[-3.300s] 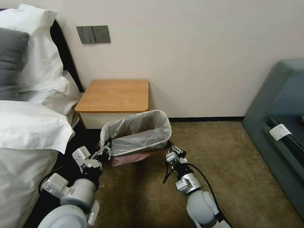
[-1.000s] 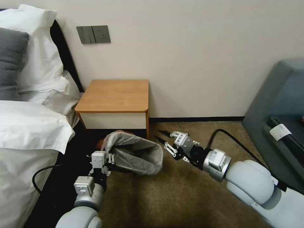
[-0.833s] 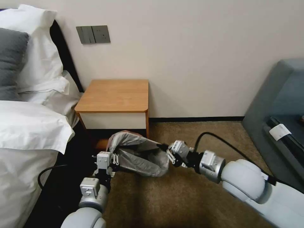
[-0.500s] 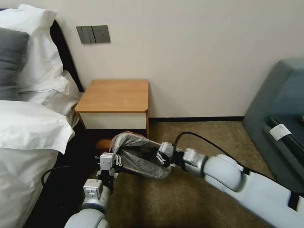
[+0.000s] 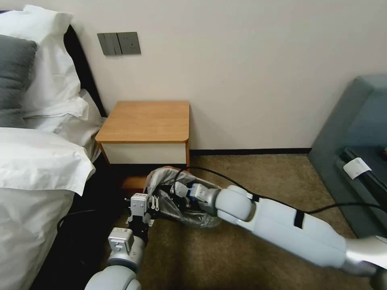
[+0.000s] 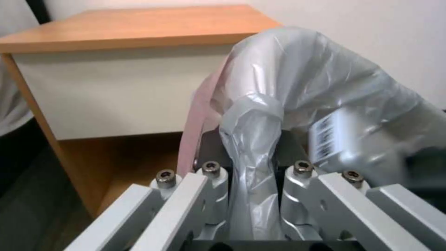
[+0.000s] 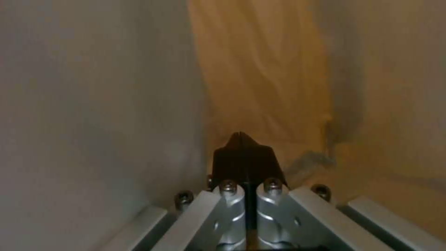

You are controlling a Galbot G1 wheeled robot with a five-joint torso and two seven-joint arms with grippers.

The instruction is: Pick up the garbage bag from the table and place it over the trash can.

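Note:
The garbage bag [image 5: 189, 215], crinkled grey plastic with a pinkish rim band [image 6: 200, 115], is draped over the trash can on the carpet in front of the table [image 5: 145, 121]; the can itself is hidden under the plastic. My left gripper [image 5: 144, 202] is at the bag's near-left rim and is shut on a fold of it [image 6: 251, 164]. My right arm reaches across from the right, and my right gripper [image 5: 175, 190] is inside the bag's mouth. Its black fingertips [image 7: 241, 146] are pressed together with nothing between them, close to the bag's inner wall.
The bed with white linen [image 5: 36, 161] stands at the left, close to my left arm. A grey sofa [image 5: 354, 129] fills the right edge. The table's low shelf [image 6: 135, 164] is just behind the bag. Open carpet [image 5: 225, 257] lies in front, and a black cable [image 5: 322, 209] runs along my right arm.
My right arm has swung left from beside the bag and pushed its gripper, now shut, into the bag's mouth. My left gripper has kept its hold on the rim and shifted slightly right.

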